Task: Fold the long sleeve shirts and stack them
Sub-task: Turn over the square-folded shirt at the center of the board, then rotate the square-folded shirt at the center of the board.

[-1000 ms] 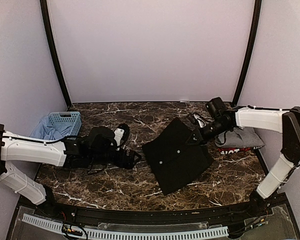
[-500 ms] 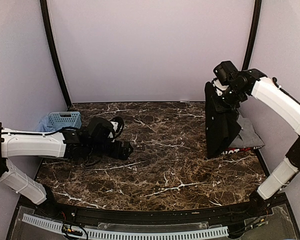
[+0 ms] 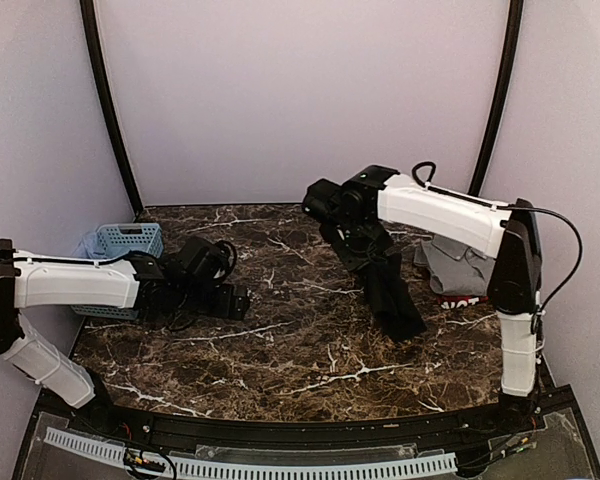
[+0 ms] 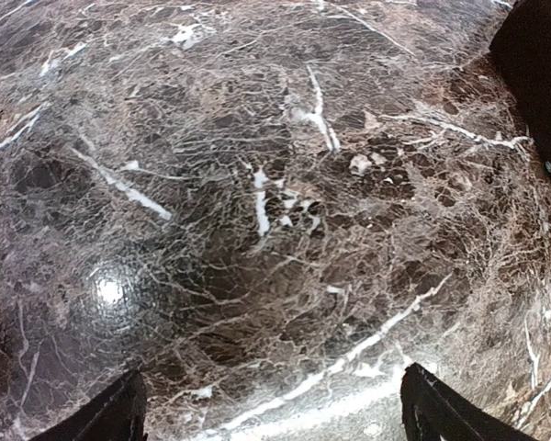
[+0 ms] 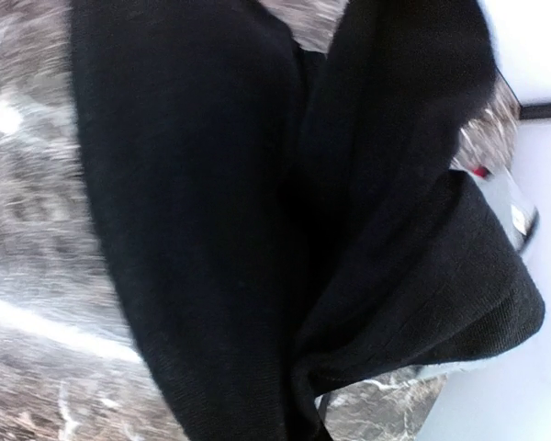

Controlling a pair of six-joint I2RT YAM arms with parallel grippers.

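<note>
Right gripper [image 3: 352,232] is clamped on black shirt [image 3: 390,290], lifting it at table [image 3: 300,360] centre so it hangs bunched and slanted, probably for laying flat. Grey shirt [image 3: 460,262] parked at 3 o'clock. Left gripper [image 3: 238,300] at 9 o'clock, fingers apart, empty.

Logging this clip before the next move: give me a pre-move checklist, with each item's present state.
1. Grip: the right gripper holds the black shirt, ok; it hangs bunched.
2. Fold: not ok; the black shirt dangles, lower end at the table.
3. Free hand: the left gripper is open and empty, ok.
4. Clearance: left gripper apart from the black shirt, ok.
5. Stack: the grey shirt lies on the red-edged shirt, ok.
6. Grip spot on the cloth: cannot tell; cloth fills the right wrist view.
</note>
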